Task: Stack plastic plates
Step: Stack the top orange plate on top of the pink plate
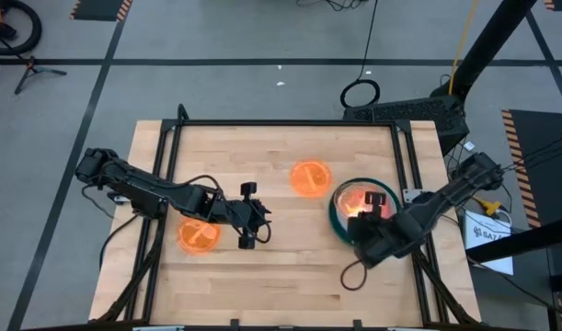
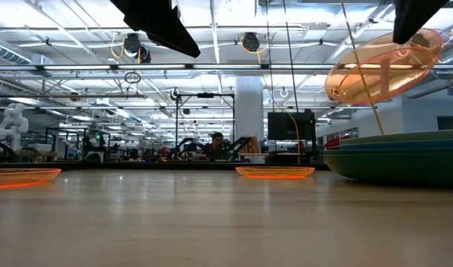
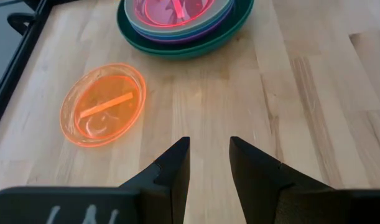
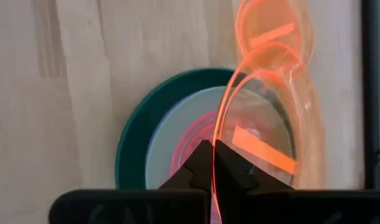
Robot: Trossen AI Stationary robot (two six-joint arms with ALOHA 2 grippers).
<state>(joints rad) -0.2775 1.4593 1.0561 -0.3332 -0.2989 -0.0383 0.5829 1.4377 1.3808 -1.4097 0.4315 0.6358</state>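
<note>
A stack of plastic plates (image 1: 339, 221), dark green at the bottom with mint, purple and pink inside, rests on the table's right side. My right gripper (image 4: 213, 149) is shut on a translucent orange plate (image 2: 382, 70) that hangs above the stack (image 2: 397, 157). A second orange plate (image 1: 310, 177) lies flat left of the stack. A third (image 1: 198, 236) lies flat near the left arm. My left gripper (image 3: 208, 162) stands open above bare wood at mid-table, touching nothing. My right gripper pinches the orange plate's rim (image 4: 216, 163) between its two fingers, one on each face. The fingers come from above, slanting down. The plate is lifted clear and tilted steeply, hanging over the stack.
Black frame rails (image 1: 170, 165) run along the table's left and right sides. A dark cable loop (image 1: 354, 276) lies near the front right. Bare wood (image 1: 290, 267) lies between the two arms toward the near edge.
</note>
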